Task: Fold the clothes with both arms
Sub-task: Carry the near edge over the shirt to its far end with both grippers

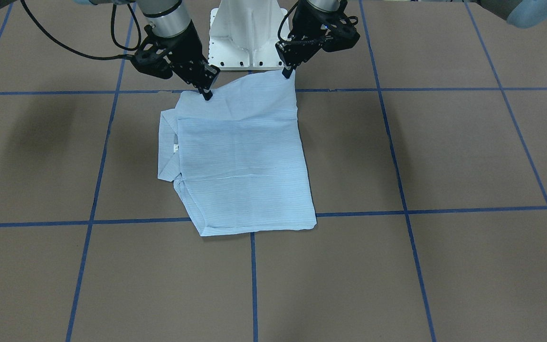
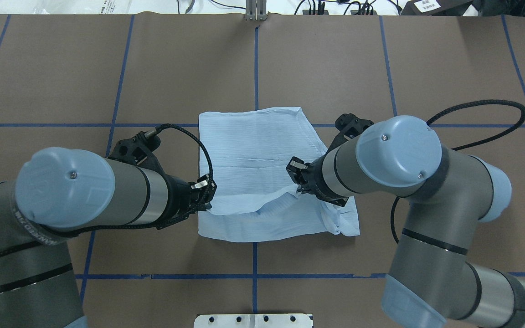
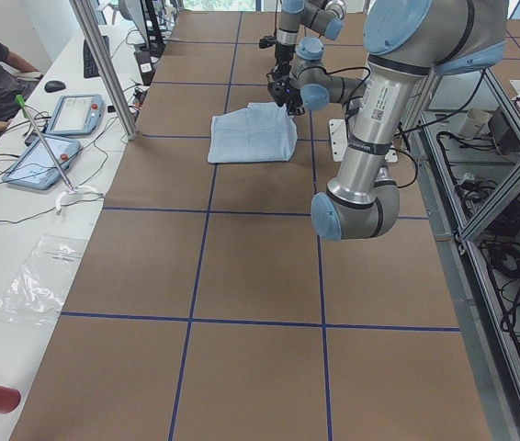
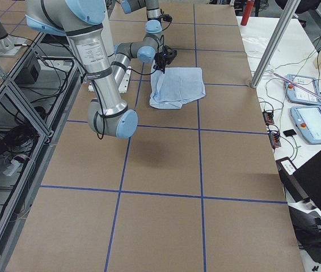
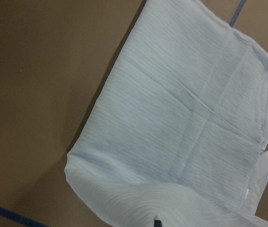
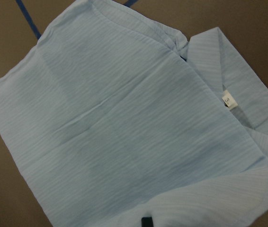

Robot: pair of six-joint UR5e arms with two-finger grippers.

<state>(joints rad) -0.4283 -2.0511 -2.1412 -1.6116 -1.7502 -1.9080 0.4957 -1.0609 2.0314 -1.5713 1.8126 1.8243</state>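
Left gripper (image 1: 287, 72): tips pressed together on the near corner of the shirt (image 1: 245, 161), cloth drawn up to them.

Right gripper (image 1: 205, 93): pinching the same near edge at its other corner. The edge sags between the two grippers.

The rest of the shirt lies flat ahead of both grippers on the table (image 1: 444, 152), folded to a rough rectangle over a crossing of blue tape lines (image 1: 112, 220).

Outboard of the right gripper a folded strip sticks out, carrying a small white tag (image 6: 227, 100).

Wrist cameras show only a dark tip against the cloth, so I can't tell how much fabric each pinch holds.
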